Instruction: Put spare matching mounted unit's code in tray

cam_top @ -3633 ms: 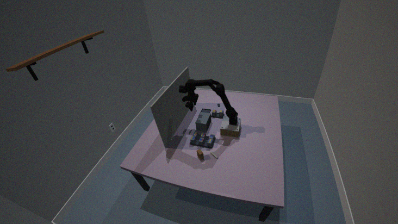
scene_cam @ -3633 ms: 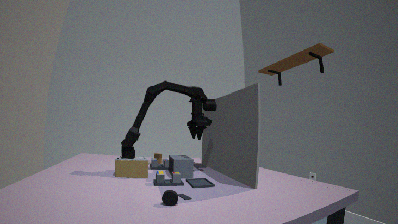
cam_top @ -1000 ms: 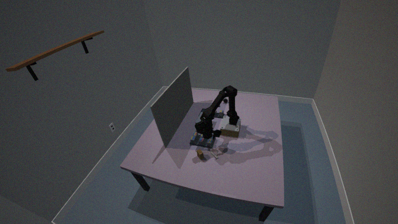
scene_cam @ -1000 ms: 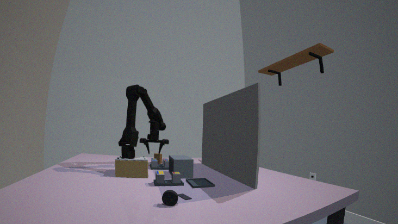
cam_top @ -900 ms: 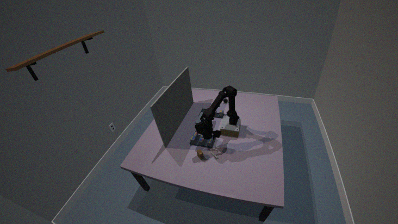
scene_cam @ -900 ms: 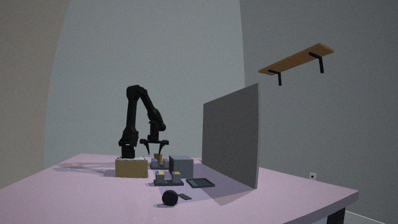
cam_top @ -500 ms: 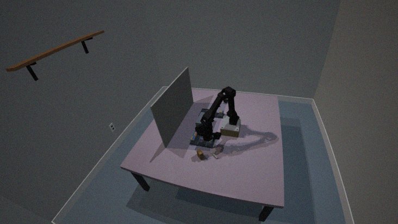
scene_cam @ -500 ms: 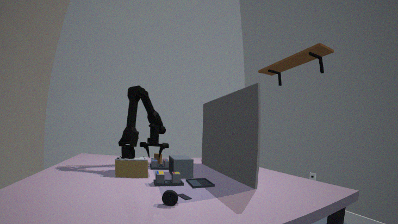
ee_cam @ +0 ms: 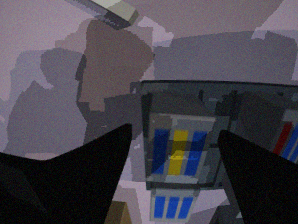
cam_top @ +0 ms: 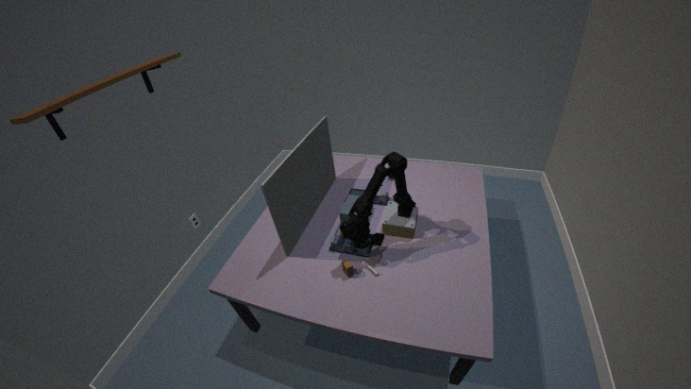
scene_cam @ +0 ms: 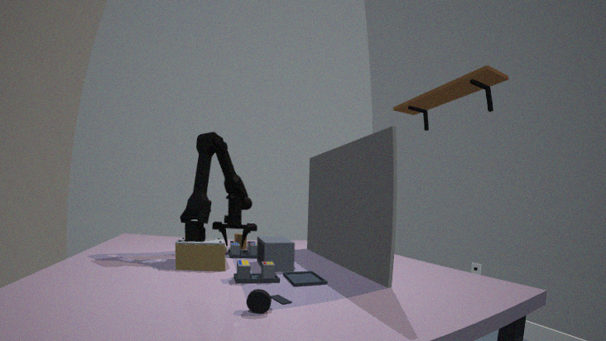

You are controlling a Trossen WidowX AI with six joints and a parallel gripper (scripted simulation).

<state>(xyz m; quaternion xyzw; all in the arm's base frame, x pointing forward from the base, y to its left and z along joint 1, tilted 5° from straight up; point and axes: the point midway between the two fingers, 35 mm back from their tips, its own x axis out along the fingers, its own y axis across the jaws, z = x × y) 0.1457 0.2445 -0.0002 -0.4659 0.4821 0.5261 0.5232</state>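
Observation:
My gripper [scene_cam: 234,245] [ee_cam: 175,131] is open, pointing down over the far rack [scene_cam: 242,256] [ee_cam: 225,85]. In the wrist view a grey spare [ee_cam: 189,121] with blue, yellow and blue stripes lies between and below the fingertips, not gripped. A second spare [ee_cam: 286,142] with red and blue stripes is at the right edge. A label with three blue stripes [ee_cam: 172,205] shows below the rack. The mounted unit, a grey box [scene_cam: 275,254], stands between the racks; its back is not readable now. The tray [scene_cam: 305,278] is dark, flat and empty.
Another rack [scene_cam: 256,278] holds two spares. An upright grey panel [cam_top: 299,193] [scene_cam: 352,207] stands alongside. A brown block [cam_top: 347,268] and a white bar [cam_top: 371,269] [ee_cam: 112,10] lie near the far rack. A black disc [scene_cam: 258,301] and a dark flat piece [scene_cam: 281,299] are near the tray.

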